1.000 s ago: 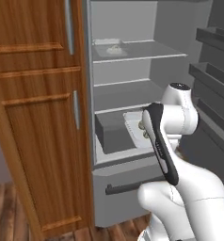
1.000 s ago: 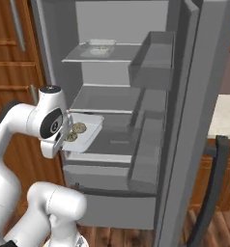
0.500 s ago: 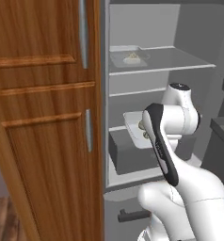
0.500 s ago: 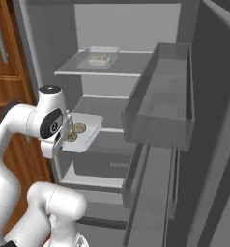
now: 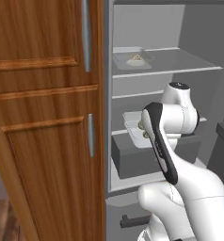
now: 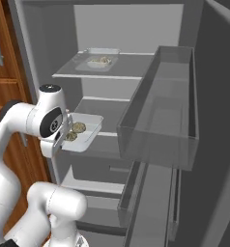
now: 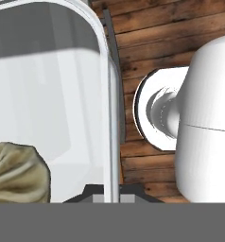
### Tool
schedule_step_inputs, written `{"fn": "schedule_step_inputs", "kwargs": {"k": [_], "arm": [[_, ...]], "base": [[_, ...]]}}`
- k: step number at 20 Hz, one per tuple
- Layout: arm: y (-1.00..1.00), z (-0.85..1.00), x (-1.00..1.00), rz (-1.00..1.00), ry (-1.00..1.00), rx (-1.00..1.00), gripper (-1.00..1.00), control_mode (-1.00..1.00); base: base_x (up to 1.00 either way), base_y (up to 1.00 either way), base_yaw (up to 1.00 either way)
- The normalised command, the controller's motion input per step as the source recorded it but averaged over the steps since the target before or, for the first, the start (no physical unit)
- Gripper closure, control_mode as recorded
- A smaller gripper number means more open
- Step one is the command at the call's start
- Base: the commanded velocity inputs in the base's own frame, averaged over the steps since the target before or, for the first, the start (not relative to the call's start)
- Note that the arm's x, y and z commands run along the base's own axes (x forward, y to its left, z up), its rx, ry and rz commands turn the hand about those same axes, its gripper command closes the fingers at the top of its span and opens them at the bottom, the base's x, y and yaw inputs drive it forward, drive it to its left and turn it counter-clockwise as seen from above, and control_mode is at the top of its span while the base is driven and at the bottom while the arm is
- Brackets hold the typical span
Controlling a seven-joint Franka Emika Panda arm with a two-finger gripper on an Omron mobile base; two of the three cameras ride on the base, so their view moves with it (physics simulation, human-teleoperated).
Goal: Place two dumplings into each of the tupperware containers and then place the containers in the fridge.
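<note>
The fridge [image 5: 149,26] [image 6: 131,29] stands open in front of me. One tupperware container [image 5: 132,59] [image 6: 100,61] rests on its upper glass shelf with dumplings [image 5: 136,59] [image 6: 102,61] inside. My gripper [image 6: 64,136] [image 7: 110,191] is shut on the rim of the second tupperware container [image 5: 132,123] [image 6: 88,136] [image 7: 48,99], held level just in front of the middle shelf. Two dumplings [image 6: 79,127] [image 5: 143,125] lie in it; the hand view shows one dumpling [image 7: 16,171] at lower left. My own arm hides the gripper in the left base view.
Tall wooden cabinets [image 5: 38,117] stand close on the left. The open fridge door with its clear bin [image 6: 160,125] juts out on the right. A grey drawer [image 5: 132,160] sits under the middle shelf. Wooden floor [image 7: 152,28] lies below.
Both base views have shifted and the fridge interior looms larger, so the base has driven closer. The held container stays in the same place against the arm.
</note>
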Motion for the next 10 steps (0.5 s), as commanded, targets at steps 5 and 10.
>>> {"fn": "schedule_step_inputs", "kwargs": {"k": [5, 10], "arm": [[0.00, 0.00, 0.00, 0.00, 0.00, 0.00, 1.00, 1.00], [0.00, 0.00, 0.00, 0.00, 0.00, 0.00, 1.00, 1.00]], "base": [[0.13, -0.08, 0.00], [0.16, -0.12, 0.00]]}}
